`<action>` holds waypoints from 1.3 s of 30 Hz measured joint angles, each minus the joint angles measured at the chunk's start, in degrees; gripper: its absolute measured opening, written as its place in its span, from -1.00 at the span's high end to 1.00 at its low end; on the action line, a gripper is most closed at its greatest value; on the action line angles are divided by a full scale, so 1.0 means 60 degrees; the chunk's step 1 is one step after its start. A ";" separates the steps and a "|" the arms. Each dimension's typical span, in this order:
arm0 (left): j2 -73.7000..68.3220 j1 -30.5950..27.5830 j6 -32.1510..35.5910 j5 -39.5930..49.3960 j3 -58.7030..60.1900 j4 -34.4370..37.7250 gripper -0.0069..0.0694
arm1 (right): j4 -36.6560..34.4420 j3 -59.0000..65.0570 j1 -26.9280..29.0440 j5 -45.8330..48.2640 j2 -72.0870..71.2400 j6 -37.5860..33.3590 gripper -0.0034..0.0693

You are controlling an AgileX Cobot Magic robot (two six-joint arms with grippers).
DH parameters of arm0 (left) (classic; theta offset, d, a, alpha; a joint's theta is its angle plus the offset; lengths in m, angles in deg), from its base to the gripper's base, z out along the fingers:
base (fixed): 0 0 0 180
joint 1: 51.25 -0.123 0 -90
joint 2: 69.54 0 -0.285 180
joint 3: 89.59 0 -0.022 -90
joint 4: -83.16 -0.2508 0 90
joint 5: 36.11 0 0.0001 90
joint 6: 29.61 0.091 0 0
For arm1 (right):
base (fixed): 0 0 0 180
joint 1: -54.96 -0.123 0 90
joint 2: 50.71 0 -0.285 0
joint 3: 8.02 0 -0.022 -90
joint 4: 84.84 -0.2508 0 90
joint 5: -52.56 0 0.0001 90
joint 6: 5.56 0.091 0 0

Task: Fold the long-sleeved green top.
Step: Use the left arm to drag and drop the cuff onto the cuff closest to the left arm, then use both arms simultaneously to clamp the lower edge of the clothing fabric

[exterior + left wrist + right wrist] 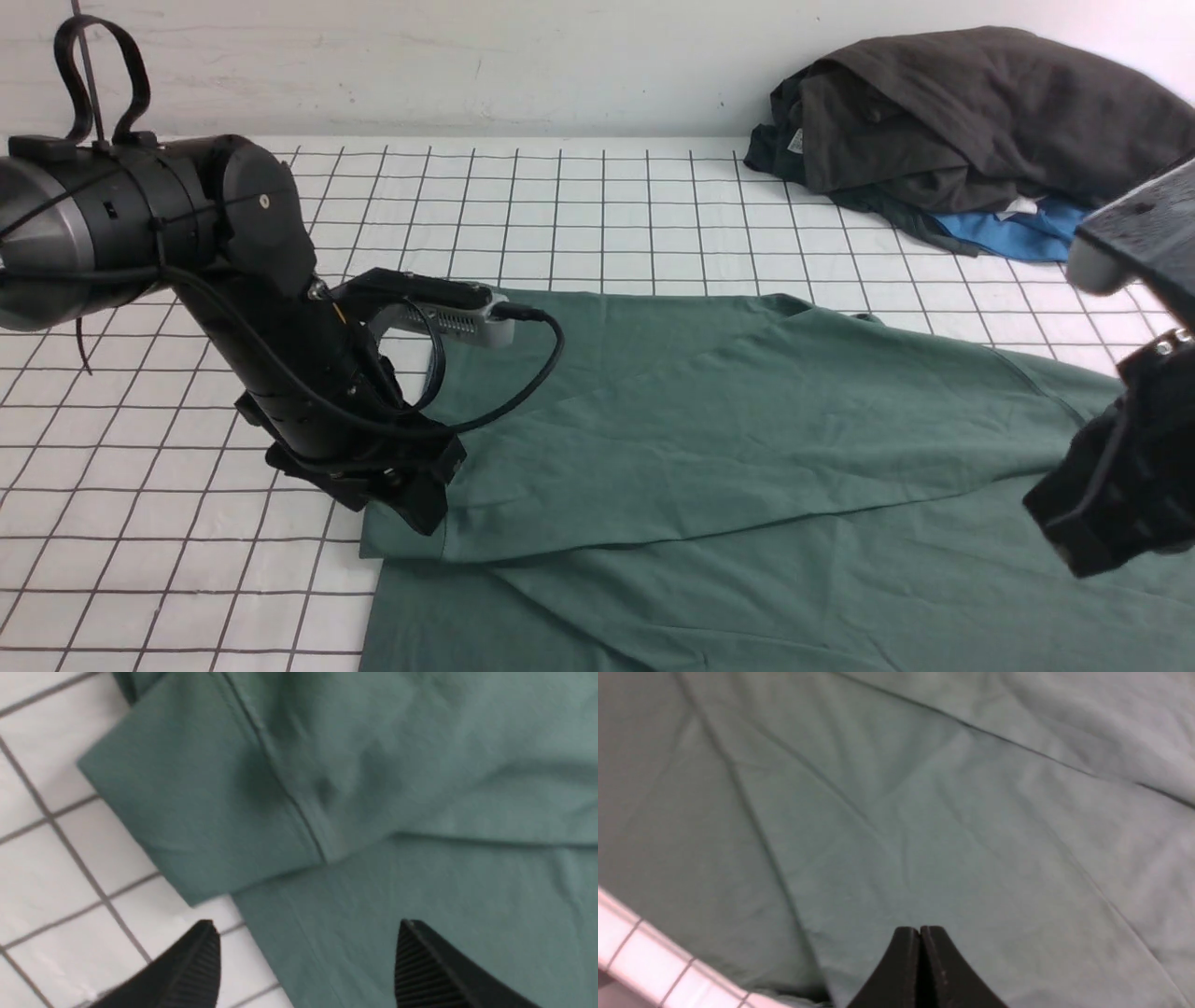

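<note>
The green long-sleeved top (pixel 728 439) lies spread on the gridded white table, with one sleeve folded across its body. The sleeve's cuff (pixel 196 812) ends at the top's near left edge. My left gripper (pixel 411 499) hovers just over that cuff end, its jaws wide apart with nothing between them (pixel 306 952). My right gripper (pixel 1088 532) hangs above the top's right side, and in the right wrist view its jaws (pixel 920 931) are pressed together on nothing, over flat green cloth (pixel 896 826). No logo shows.
A heap of clothes sits at the table's back right corner: a dark brown-black garment (pixel 980 112) over a bright blue one (pixel 1008 233). The gridded table surface (pixel 140 485) lies bare to the left of the top. A white wall runs behind.
</note>
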 joint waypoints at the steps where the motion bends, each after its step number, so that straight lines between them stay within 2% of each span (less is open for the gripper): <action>1: 0.0273 0.0369 0.0046 0.0259 0.0000 -0.0108 -0.46 | -0.0025 0.0039 -0.0385 0.0000 -0.0119 0.0037 0.94; 4: 0.0792 0.1240 0.0172 0.0834 0.0053 -0.0425 -0.48 | -0.0050 0.0063 -0.1029 0.0019 -0.0419 0.0139 0.94; 7: 0.1397 0.2798 0.0551 0.1203 0.0704 -0.0992 -0.48 | -0.0025 0.0063 -0.1656 0.0073 -0.1148 0.0210 0.94; 10: 0.1490 0.3942 0.1017 0.1251 0.1780 -0.1335 -0.45 | 0.0104 0.0063 -0.1798 0.0099 -0.1734 0.0210 0.94; 13: 0.1490 0.4628 0.1418 0.1211 0.3074 -0.1539 -0.43 | 0.0374 0.0063 -0.1806 0.0153 -0.2147 0.0210 0.94; 22: 0.0996 0.4972 0.1564 -0.0873 0.4516 -0.1650 -0.43 | 0.0609 0.0063 -0.1806 0.0192 -0.2360 0.0210 0.94; 32: 0.0612 0.5057 0.1306 -0.0980 0.4478 -0.1951 -0.39 | 0.0619 0.0063 -0.1806 0.0211 -0.2360 0.0210 0.94; 37: 0.0560 0.5100 -0.0126 -0.1133 0.4470 -0.2534 -0.01 | 0.0627 0.0063 -0.1806 0.0211 -0.2360 0.0210 0.94; 38: 0.0562 0.5108 -0.0270 -0.1147 0.4470 -0.2608 0.01 | 0.0627 0.0063 -0.1806 0.0211 -0.2360 0.0210 0.94; 39: 0.0539 0.5107 -0.0832 -0.1174 0.4470 -0.2901 0.20 | 0.0627 0.0063 -0.1806 0.0211 -0.2360 0.0210 0.94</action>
